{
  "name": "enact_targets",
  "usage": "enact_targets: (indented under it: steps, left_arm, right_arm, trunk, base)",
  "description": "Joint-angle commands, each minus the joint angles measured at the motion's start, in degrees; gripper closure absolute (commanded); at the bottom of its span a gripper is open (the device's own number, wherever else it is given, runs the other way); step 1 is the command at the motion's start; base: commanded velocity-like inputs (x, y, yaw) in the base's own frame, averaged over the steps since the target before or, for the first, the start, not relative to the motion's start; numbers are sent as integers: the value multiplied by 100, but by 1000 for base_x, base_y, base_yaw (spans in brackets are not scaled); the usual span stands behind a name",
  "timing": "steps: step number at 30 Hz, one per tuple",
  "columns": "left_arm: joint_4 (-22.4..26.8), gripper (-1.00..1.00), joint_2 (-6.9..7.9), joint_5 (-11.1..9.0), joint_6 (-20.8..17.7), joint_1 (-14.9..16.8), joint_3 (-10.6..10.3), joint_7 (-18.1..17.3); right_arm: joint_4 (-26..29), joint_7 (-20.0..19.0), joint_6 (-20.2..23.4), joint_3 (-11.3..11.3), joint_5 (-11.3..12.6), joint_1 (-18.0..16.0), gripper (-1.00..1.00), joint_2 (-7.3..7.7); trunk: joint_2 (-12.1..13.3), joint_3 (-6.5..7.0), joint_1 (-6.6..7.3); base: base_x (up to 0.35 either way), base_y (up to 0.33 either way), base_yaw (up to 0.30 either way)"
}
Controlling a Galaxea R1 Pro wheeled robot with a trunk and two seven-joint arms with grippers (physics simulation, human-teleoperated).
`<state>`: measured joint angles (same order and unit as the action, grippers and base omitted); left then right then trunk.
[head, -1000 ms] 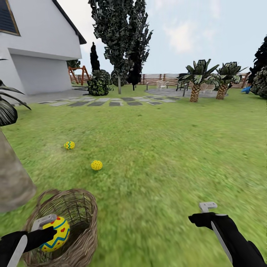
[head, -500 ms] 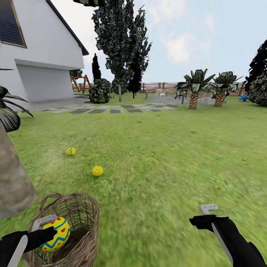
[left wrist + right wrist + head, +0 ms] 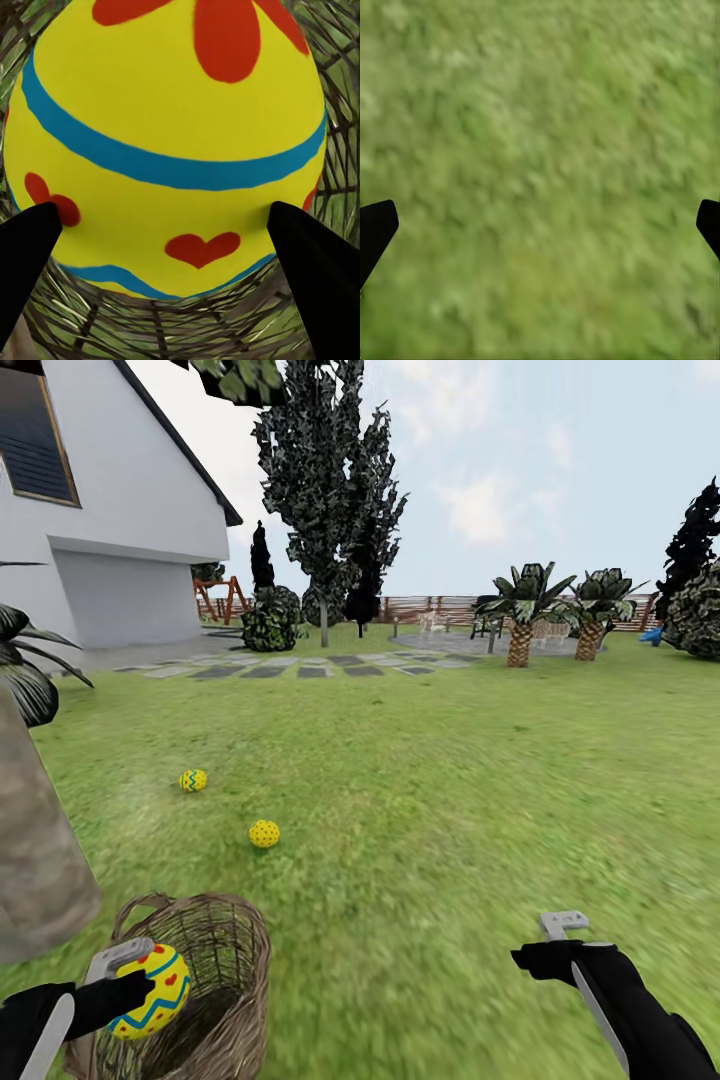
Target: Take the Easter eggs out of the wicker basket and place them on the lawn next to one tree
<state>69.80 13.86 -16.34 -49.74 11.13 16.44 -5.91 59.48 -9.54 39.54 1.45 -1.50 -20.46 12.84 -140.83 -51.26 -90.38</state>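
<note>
Since the earlier frames my head camera tilted up, so the whole scene slid down the picture; both arms kept their poses. Left pincer (image 3: 125,985) was clenched on one egg (image 3: 150,991), held over the wicker basket (image 3: 215,970); its fingers (image 3: 26,255) pressed the shell on both sides. I could not make out the basket's floor behind the egg. Right pincer (image 3: 555,950) was released over the lawn (image 3: 450,810), fingertips wide apart, grass blurred. Two other eggs (image 3: 193,780) (image 3: 264,833) lay on the grass near the tree (image 3: 35,850), whose trunk was cut off at the frame edge.
</note>
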Motion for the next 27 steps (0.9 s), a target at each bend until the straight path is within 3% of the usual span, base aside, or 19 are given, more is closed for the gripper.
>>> enact_targets:
  steps: [1, 6, 10, 27]
  left_arm:
    - [11, 100, -4, 43, -21, 4, 9, -50]
    - [9, 100, 1, 43, -42, 4, 8, -85]
    - [4, 100, 0, 57, -53, 4, 8, -280]
    - [5, 100, -6, 60, -19, 3, -10, -296]
  right_arm:
    - [-6, -31, 27, 7, -17, -4, -100, -1]
    - [-15, -31, 27, 6, -17, -3, -100, -4]
    - [-23, -31, 27, 4, -17, -3, -100, -17]
    - [-33, -23, 27, 4, -17, -2, -100, -36]
  trunk:
    - [39, 12, 24]
    - [239, 102, 134]
    - [400, 174, 221]
    - [1082, 479, 595]
  base:
    - [0, 121, 0]
    - [-77, 229, 0]
    - [-7, 25, 0]
    - [-50, 35, 0]
